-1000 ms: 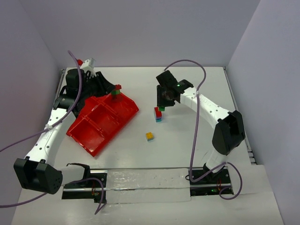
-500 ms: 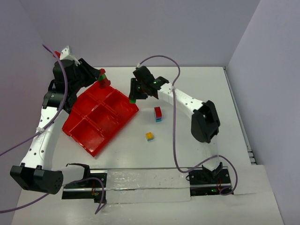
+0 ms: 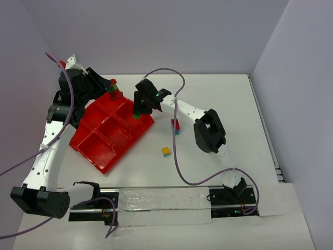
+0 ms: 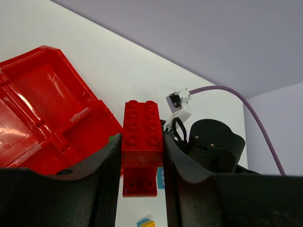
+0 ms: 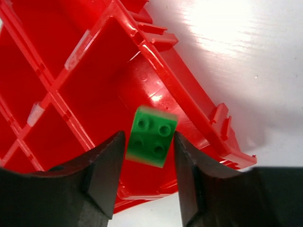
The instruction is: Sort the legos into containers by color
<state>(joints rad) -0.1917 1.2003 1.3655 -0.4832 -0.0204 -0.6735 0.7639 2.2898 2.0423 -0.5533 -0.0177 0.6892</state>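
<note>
My left gripper (image 3: pixel 113 91) (image 4: pixel 142 142) hovers over the far corner of the red tray (image 3: pixel 99 148) (image 4: pixel 33 90), shut on a stack of red and green bricks. Over the tray's right corner compartment, my right gripper (image 3: pixel 138 110) (image 5: pixel 149 142) is open. A green brick (image 5: pixel 151 135) (image 3: pixel 136 115) sits blurred between its fingers with a thin gap on each side, above that compartment's floor. A red-on-blue stack (image 3: pixel 176 126) and a yellow-and-blue cube (image 3: pixel 166 151) (image 4: pixel 147 222) stand on the table to the right of the tray.
The tray (image 5: pixel 71 94) lies at an angle at left centre, split by low walls into square compartments. Purple cables arc over both arms. Walls close in the white table at the back and on both sides.
My right arm swung left from the red-on-blue stack to the tray with the green brick, and its jaws have parted. My left gripper rose back and left with the stack of red and green bricks.
</note>
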